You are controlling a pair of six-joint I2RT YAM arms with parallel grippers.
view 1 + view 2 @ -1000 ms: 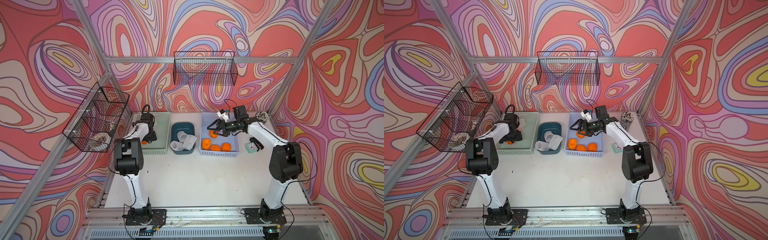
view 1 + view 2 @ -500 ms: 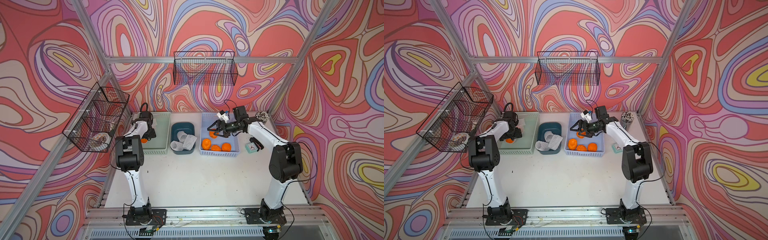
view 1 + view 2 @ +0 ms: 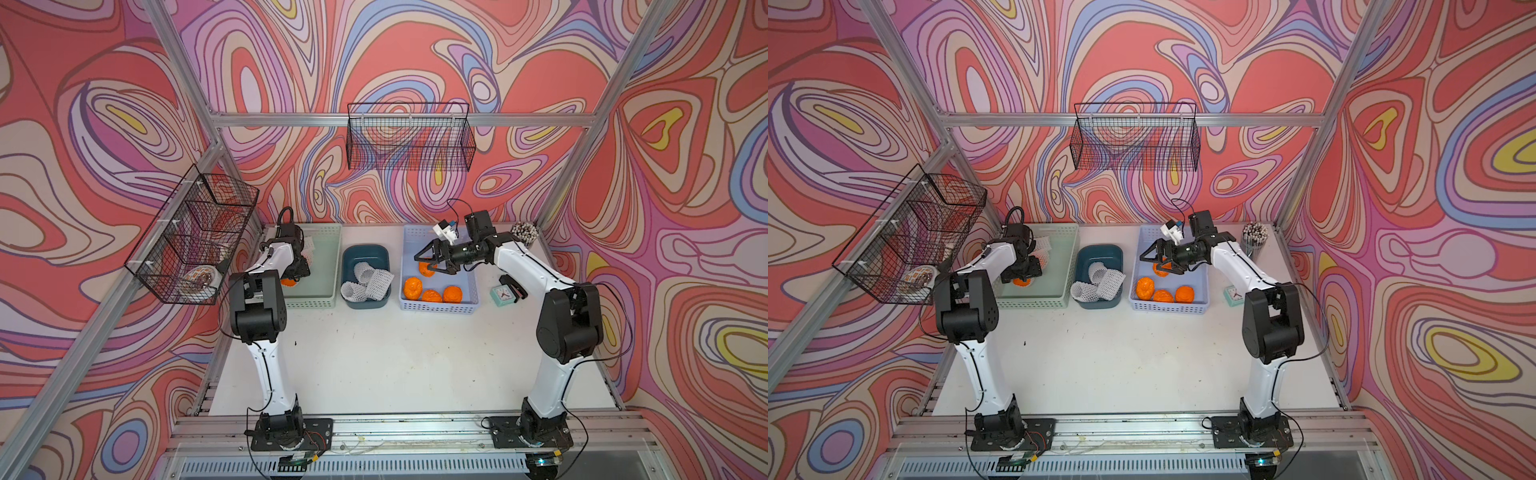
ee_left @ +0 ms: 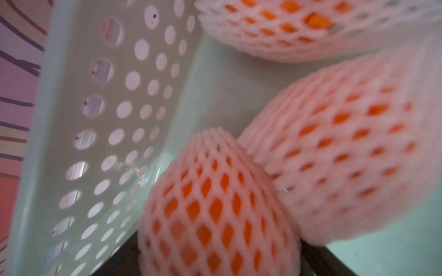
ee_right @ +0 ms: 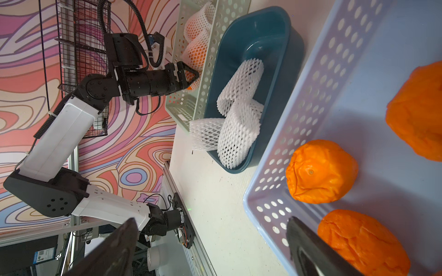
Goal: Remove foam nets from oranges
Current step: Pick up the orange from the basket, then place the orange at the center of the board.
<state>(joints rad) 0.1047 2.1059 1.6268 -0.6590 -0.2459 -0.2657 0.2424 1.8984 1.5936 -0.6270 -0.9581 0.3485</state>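
My right gripper [image 3: 424,264] is hanging jaws apart; left gripper [image 5: 192,78]: jaws apart, can't tell if moving. White diamond-holed foam net [image 4: 215,203] is hugging round orange fruit [image 4: 207,188].

The white counter [image 3: 395,353] carries six items. The dark teal tub [image 3: 365,254] stands toward the rear. A pale green perforated basket [image 3: 316,302] stands just beside the tub on its left, and a lavender perforated basket [image 3: 436,306] just beside it on its right. Farther right of the tub are a small teal clock [image 3: 503,294], a black stapler and, nearer the rear wall, a cup of pencils [image 3: 524,230].
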